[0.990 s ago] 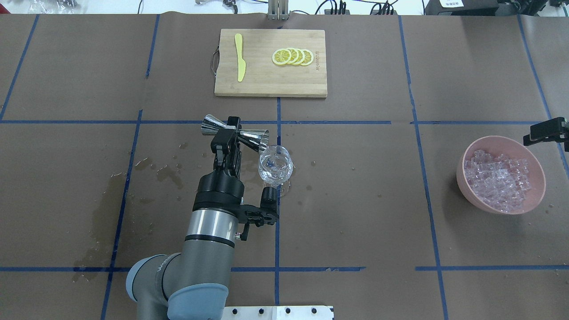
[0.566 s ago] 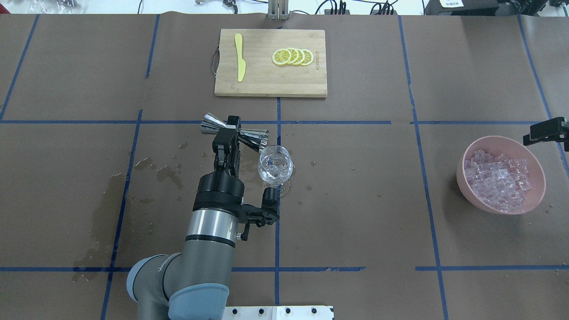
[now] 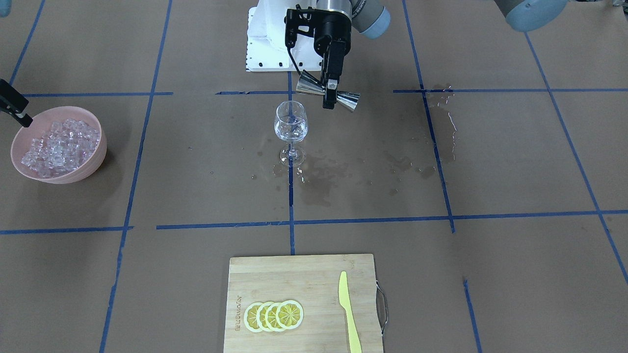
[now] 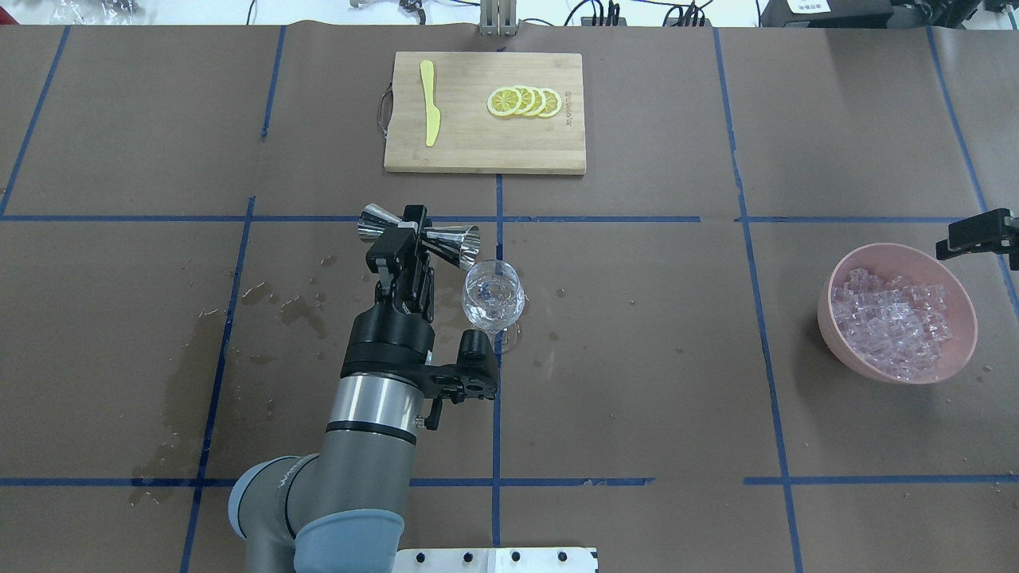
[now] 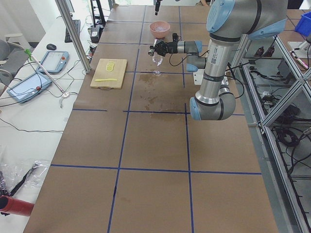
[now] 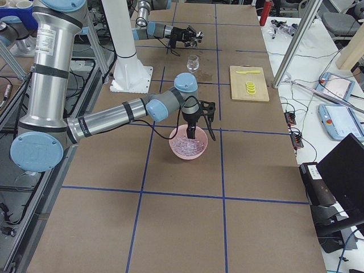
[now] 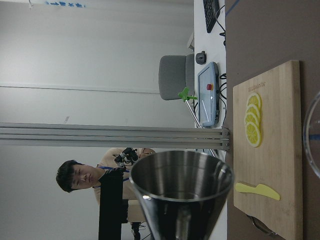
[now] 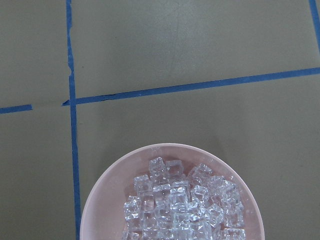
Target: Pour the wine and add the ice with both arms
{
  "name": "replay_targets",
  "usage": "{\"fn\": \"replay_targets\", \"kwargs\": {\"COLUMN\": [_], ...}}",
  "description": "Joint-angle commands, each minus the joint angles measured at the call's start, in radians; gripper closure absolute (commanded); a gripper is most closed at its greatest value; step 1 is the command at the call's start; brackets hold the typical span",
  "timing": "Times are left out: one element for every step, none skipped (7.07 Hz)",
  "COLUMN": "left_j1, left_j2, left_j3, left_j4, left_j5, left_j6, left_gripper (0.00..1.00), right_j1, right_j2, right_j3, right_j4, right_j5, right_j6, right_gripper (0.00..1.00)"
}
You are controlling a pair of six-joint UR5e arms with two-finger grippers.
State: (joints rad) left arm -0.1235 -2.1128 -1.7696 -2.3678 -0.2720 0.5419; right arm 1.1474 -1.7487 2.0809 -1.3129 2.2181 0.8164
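Wine [image 3: 291, 132] seemed to lie low in the bowl of the stemmed glass [image 4: 493, 296], which stood upright on the brown paper near the middle of the table, with dark wet stains [image 3: 319, 181] around its foot. The left gripper [image 4: 407, 232] had its jaws pinched on the narrow waist of a steel jigger [image 3: 349, 101]. It held the jigger on its side, so that one cone's mouth faced the glass rim from just beside and above it, not touching (a sideways hold is what lets a measure run out, and the left wrist view showed no liquid pooled in the cone it faced). By that reading the pour was about done. Ice [image 4: 892, 326] was heaped in the pink bowl [image 4: 825, 306], well apart from the glass on the robot's right, and none was in the glass yet. The right gripper [image 6: 191, 134] hung over that bowl, presumably placed to fetch cubes. Whether its jaws were spread or pressed together could not be told, since its own camera showed only bowl and paper.
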Motion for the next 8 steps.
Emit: {"fn": "replay_targets", "kwargs": {"left_j1": [-0.001, -0.002, -0.004, -0.016, -0.034, -0.044, -0.051, -0.065], "left_j2": [0.008, 0.010, 0.013, 0.014, 0.017, 0.036, 0.062, 0.065], "left_j3": [-0.001, -0.001, -0.001, -0.011, -0.011, -0.013, -0.014, -0.014], "left_j4": [-0.053, -0.054, -0.054, -0.062, -0.155, -0.201, -0.212, -0.217], "left_j5": [-0.010, -0.033, -0.041, -0.071, -0.103, -0.111, -0.127, -0.133], "left_j6": [-0.306, -0.424, -0.539, -0.557, -0.560, -0.592, -0.699, -0.765], "left_gripper": [1.00, 1.00, 1.00, 1.00, 1.00, 1.00, 1.00, 1.00], "right_j1": [0.000, 0.000, 0.000, 0.000, 0.000, 0.000, -0.002, -0.002], "right_j2": [0.003, 0.003, 0.003, 0.003, 0.003, 0.003, 0.005, 0.005], "right_j3": [0.001, 0.001, 0.002, 0.002, 0.004, 0.004, 0.004, 0.004], "right_j4": [0.000, 0.001, 0.001, 0.001, 0.001, 0.001, 0.001, 0.001], "right_j5": [0.002, 0.000, 0.000, 0.000, 0.000, 0.000, 0.000, 0.000], "right_j6": [0.001, 0.001, 0.001, 0.001, 0.001, 0.001, 0.001, 0.001], "right_gripper": [0.00, 0.00, 0.00, 0.00, 0.00, 0.00, 0.00, 0.00]}}
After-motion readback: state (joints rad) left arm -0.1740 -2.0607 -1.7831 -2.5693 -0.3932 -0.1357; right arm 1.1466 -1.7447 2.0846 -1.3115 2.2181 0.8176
